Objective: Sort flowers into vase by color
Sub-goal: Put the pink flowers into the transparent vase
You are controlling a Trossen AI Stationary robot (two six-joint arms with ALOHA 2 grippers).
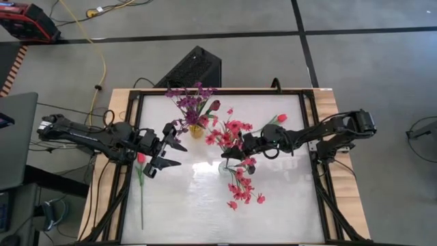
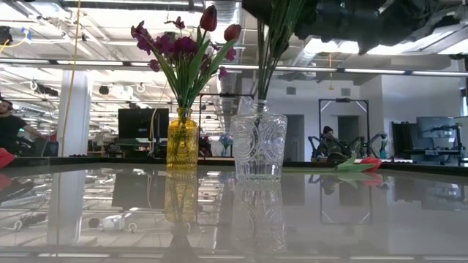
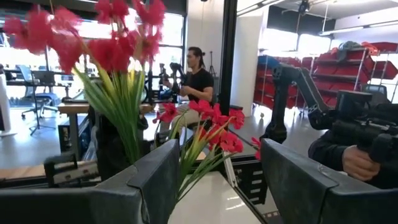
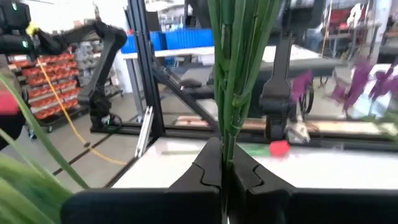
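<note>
Between my right gripper (image 4: 222, 177) jaws: green stalks (image 4: 233, 74) pinched, probably red-pink sprigs; left gripper (image 1: 166, 145) gapes empty.

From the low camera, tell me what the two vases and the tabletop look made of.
Yellow vase: looks like amber-tinted glass, patterned and translucent, stems showing through.
Clear vase: cut glass or clear plastic, I can't tell which; its pressed facets scatter light.
Tabletop: glossy, mirror-like sheet, perhaps acrylic or glass over white; both vases reflect sharply in it.
</note>
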